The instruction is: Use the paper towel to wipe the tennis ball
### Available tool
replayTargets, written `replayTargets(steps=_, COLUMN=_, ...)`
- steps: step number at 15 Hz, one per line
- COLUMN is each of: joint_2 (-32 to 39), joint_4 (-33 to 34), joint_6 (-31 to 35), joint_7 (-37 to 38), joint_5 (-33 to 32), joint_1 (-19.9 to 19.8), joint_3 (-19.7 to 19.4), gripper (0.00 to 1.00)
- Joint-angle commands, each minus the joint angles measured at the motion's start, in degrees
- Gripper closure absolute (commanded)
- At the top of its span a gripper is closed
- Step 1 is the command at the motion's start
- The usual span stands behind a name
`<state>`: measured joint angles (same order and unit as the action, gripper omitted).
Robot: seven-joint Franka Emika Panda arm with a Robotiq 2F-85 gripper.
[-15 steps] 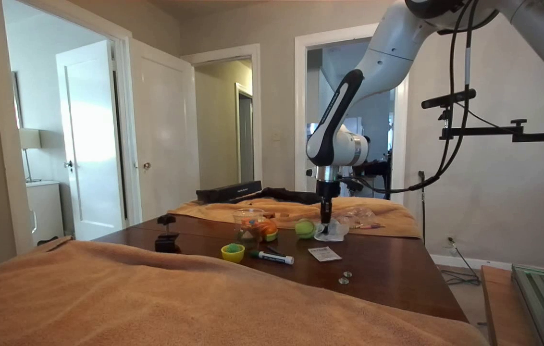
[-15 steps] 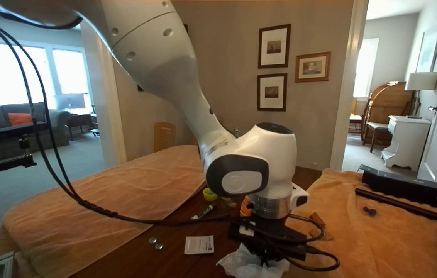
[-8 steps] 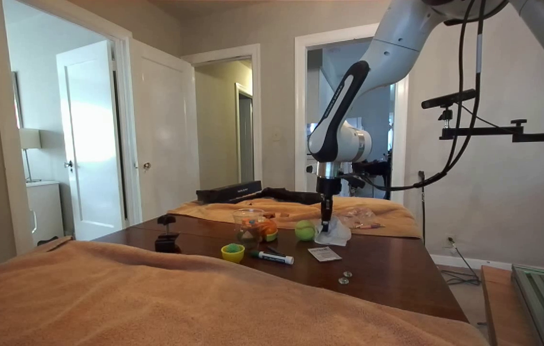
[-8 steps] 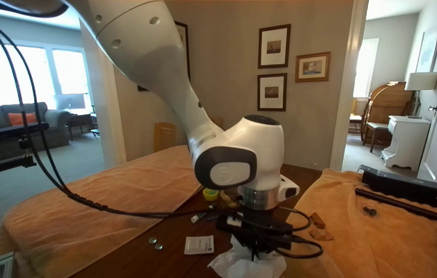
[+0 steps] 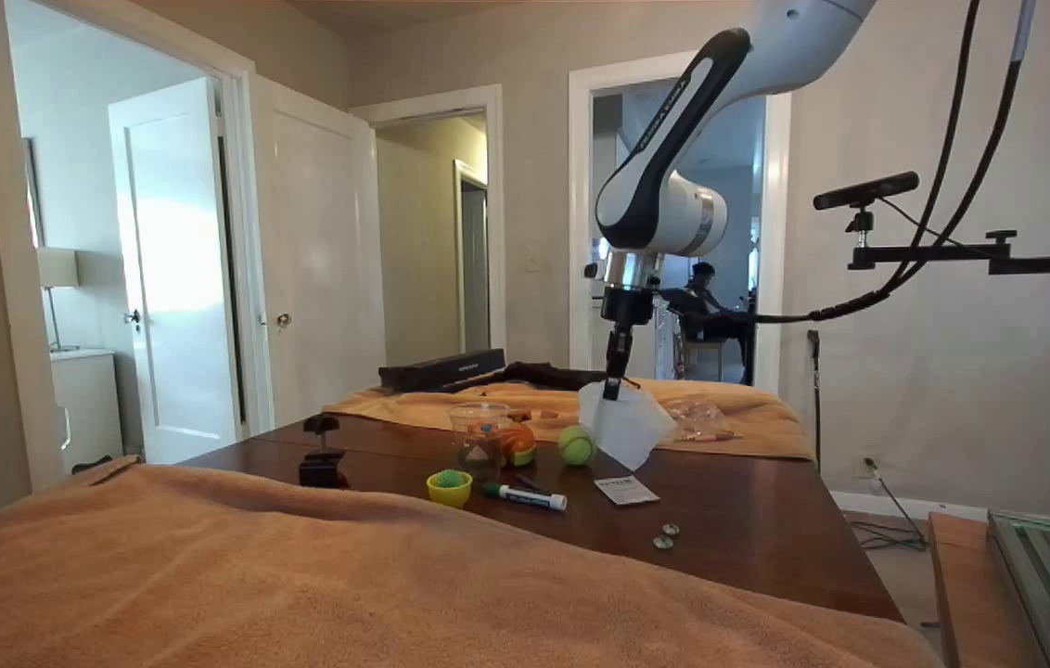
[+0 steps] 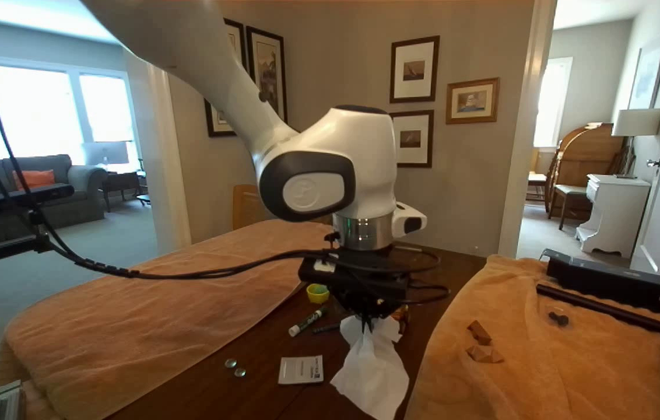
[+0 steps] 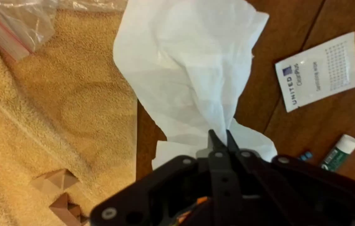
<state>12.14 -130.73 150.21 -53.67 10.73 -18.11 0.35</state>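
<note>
The paper towel (image 5: 629, 434) is white and crumpled and hangs from my gripper (image 5: 612, 390), above the table near the towel cloth. It also hangs in the other exterior view (image 6: 372, 373) and spreads ahead of the fingertips in the wrist view (image 7: 190, 69). My gripper, pointing down (image 6: 367, 324), is shut on a pinched fold of it, seen between the fingertips in the wrist view (image 7: 219, 136). The tennis ball (image 5: 576, 445), yellow-green, sits on the table just beside the towel's edge; I cannot tell whether they touch. The ball does not show in the wrist view.
A white packet (image 5: 626, 490), a marker (image 5: 527, 497), a yellow cup (image 5: 449, 488), a clear container (image 5: 479, 436), an orange object (image 5: 517, 442) and glass beads (image 6: 235, 368) lie around. A plastic bag (image 7: 23, 28) and brown pieces (image 6: 481, 344) lie on the orange cloth (image 6: 481, 396).
My gripper has risen from the tabletop, lifting the paper towel, which now hangs down stretched. The tennis ball has shifted slightly to the left in an exterior view.
</note>
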Motion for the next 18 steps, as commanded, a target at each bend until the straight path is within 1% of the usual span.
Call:
replayTargets(steps=1, joint_2=-4.94, joint_4=-1.44, joint_6=-3.04, joint_7=-2.31, joint_5=6.26, joint_1=1.60, joint_3=0.81, gripper=1.00)
replayTargets(steps=5, joint_2=-3.46, joint_4=1.53, joint_6=-4.51, joint_7=-5.32, joint_5=12.21, joint_1=3.62, joint_3=0.96, gripper=1.00)
replayTargets(steps=7, joint_2=-1.96, joint_4=2.44, joint_6=-3.51, joint_7=-6.27, joint_5=13.34, joint_1=4.33, joint_3=0.80, gripper=1.00)
replayTargets(steps=10, joint_2=0.46, joint_4=3.61, joint_6=-3.15, joint_7=-4.39, joint_5=11.32, joint_1=4.66, joint_3=-0.09, gripper=1.00)
replayTargets(steps=13, joint_2=3.76, joint_4=5.38, joint_6=-2.73, joint_7=-4.30, joint_5=10.79, joint_1=3.87, joint_3=-0.55, gripper=1.00)
replayTargets(steps=18, joint_2=9.14, joint_4=8.71, joint_6=-0.65, joint_7=-5.54, joint_5=10.61, joint_1=2.00, joint_3=0.25, gripper=1.00)
